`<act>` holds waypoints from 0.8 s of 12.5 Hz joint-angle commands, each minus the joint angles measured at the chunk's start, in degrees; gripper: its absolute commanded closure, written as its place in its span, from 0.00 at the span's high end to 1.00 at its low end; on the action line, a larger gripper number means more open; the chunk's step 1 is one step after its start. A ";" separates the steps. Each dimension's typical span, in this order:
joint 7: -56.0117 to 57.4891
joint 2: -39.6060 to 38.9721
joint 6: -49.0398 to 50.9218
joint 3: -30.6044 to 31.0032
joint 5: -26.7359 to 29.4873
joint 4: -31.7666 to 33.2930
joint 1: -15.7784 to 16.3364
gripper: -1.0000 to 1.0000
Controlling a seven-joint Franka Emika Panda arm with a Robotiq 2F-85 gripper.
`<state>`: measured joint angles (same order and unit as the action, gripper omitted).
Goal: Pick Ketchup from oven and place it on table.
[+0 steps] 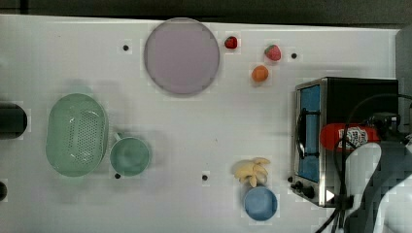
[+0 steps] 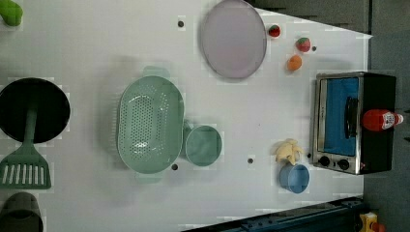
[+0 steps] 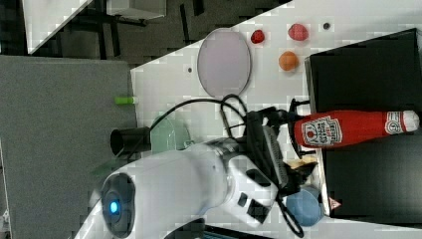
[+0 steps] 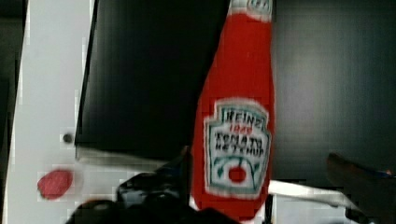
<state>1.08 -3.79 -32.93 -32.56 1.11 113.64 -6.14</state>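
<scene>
The ketchup [image 4: 236, 121] lies on the oven [image 4: 149, 74] top, between the gripper's [image 4: 261, 182] spread fingers. Its neck points away from the gripper.

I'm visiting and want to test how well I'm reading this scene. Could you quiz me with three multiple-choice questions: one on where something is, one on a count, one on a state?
1. Where is the Ketchup?
A. on top of the oven
B. inside the green colander
C. on the purple plate

2. How many strawberries lie on the table?
A. none
B. two
C. five

3. How is the oven door?
A. hanging open
B. removed
C. shut

Answers:
1. A: the left view shows the bottle lying on the black top of the oven, and the gripper is close beside it with its fingers open.
2. B: the top view shows one strawberry and a second strawberry on the table near the purple plate.
3. C: the blue glass door sits flat in its steel frame.
</scene>
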 commanded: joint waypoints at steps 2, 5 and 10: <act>-3.95 -7.38 -1.69 -2.09 6.26 -3.16 -0.14 1.00; -4.34 -11.53 -1.85 -2.48 7.73 -3.56 -0.63 1.00; -4.83 -13.26 -1.87 -2.28 10.44 -3.64 -0.60 1.00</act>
<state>-1.40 -19.25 -34.69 -35.33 9.30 112.19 -6.49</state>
